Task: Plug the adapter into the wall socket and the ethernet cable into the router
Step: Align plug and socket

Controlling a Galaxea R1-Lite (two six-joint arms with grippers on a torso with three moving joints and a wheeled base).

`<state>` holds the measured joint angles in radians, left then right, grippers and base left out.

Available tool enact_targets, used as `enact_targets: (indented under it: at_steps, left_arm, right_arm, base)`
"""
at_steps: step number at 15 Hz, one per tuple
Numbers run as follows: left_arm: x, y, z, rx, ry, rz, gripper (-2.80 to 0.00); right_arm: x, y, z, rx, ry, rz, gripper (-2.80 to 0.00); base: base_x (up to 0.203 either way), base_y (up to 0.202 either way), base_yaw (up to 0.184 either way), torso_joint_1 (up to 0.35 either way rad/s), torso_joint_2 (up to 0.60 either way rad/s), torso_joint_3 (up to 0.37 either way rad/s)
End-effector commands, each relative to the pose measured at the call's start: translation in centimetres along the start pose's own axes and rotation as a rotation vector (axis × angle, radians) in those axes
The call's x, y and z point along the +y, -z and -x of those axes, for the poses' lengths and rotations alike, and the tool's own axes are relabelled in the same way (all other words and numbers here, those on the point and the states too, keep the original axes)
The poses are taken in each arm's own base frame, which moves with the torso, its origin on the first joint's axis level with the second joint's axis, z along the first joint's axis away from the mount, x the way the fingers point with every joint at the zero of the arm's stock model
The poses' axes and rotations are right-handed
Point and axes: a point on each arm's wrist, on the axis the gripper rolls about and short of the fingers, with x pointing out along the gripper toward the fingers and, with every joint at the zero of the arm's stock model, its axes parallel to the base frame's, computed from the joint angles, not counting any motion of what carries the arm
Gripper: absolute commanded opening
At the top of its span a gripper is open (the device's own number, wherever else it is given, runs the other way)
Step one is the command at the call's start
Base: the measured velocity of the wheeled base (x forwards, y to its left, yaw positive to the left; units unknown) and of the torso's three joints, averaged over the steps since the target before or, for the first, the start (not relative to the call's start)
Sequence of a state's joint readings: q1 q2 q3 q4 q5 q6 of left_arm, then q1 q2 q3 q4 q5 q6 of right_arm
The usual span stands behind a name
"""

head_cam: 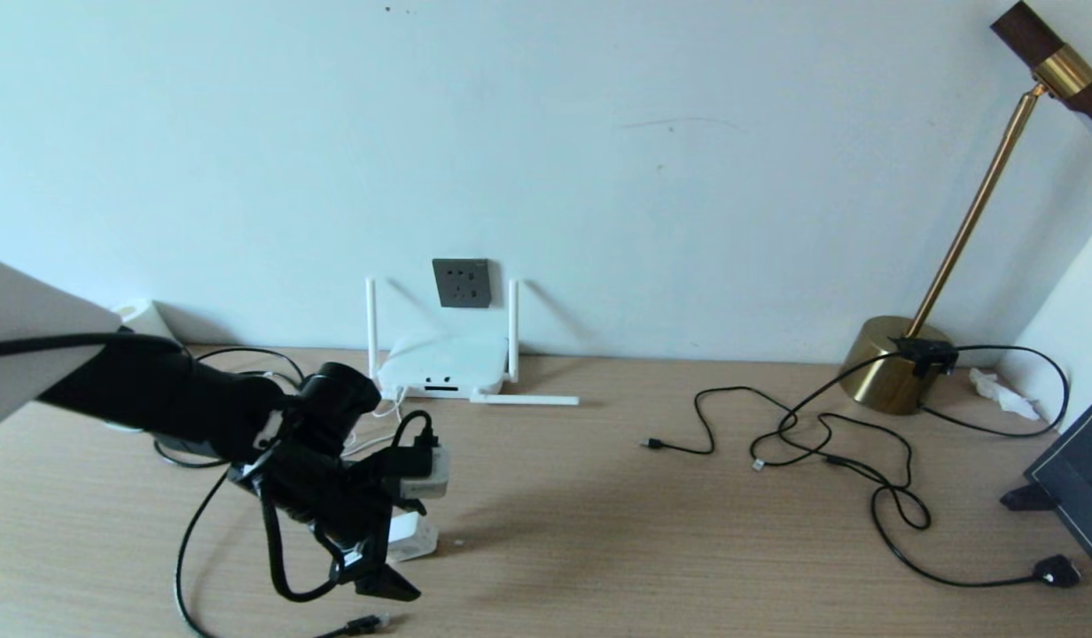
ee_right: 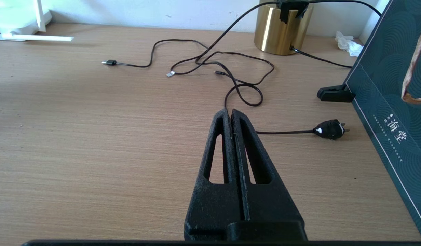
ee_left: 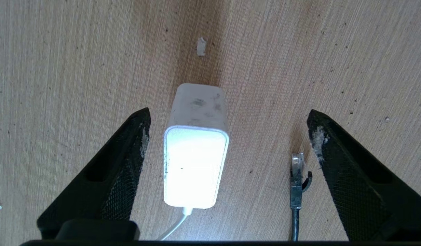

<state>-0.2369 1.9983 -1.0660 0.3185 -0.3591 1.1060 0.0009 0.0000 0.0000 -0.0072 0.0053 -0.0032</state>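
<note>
Adapter (head_cam: 415, 537) and left gripper (head_cam: 369, 567) are seen low on the desk (head_cam: 599, 532) in the head view, near its front edge, with the arm hiding most of the white block. The wall socket (head_cam: 462, 283) is set on the wall well behind, and the router (head_cam: 441, 366) is placed just under it, with antennas standing on both sides, so little room is left there and an antenna could be bumped on the way in. Plenty of bare wood is left in the middle of the desk, while loose black cables (head_cam: 830, 443) and a brass lamp (head_cam: 896, 377) are kept far off on the right. In the left wrist view, the adapter (ee_left: 196, 160) is seen lying between the wide-spread fingers (ee_left: 128, 160) and is not touched by either, so nothing is held. The ethernet cable (ee_left: 296, 184) plug is lying just beside the other finger; it could be caught too when the jaws are closed, or the adapter could be pushed crooked, since it is nearer one finger. The thin white cord (ee_left: 176, 225) could be tugged when the block is lifted. In the right wrist view, the right gripper (ee_right: 230, 114) is seen clenched on nothing, parked above bare desk.
</note>
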Motion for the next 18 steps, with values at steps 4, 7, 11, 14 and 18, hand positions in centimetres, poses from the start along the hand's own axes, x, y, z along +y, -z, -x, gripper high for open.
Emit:
enact_targets:
  at_steps: [4, 7, 11, 14, 18]
  left_arm:
    - [0.1, 0.3, -0.2, 0.004, 0.006, 0.003, 0.00]
    - [0.1, 0.3, -0.4, 0.005, 0.009, 0.001, -2.80]
    - [0.3, 0.4, -0.9, 0.007, 0.013, 0.003, -2.80]
    - [0.3, 0.4, -0.7, 0.002, 0.013, 0.004, -2.80]
    - [-0.3, -0.8, 4.9, -0.172, -0.085, -0.011, -2.80]
  right_arm:
    - [0.0, 0.0, 0.0, 0.000, -0.001, 0.001, -2.80]
    - [0.0, 0.0, 0.0, 0.000, -0.001, 0.000, -2.80]
    - [0.0, 0.0, 0.0, 0.000, -0.001, 0.001, -2.80]
    - [0.0, 0.0, 0.0, 0.000, -0.001, 0.000, -2.80]
    - [0.0, 0.0, 0.0, 0.000, -0.001, 0.000, -2.80]
  base:
    - [0.000, 0.000, 0.000, 0.000, 0.00, 0.000]
    - [0.000, 0.000, 0.000, 0.000, 0.00, 0.000]
    - [0.000, 0.000, 0.000, 0.000, 0.00, 0.000]
    - [0.000, 0.000, 0.000, 0.000, 0.00, 0.000]
    - [0.000, 0.000, 0.000, 0.000, 0.00, 0.000]
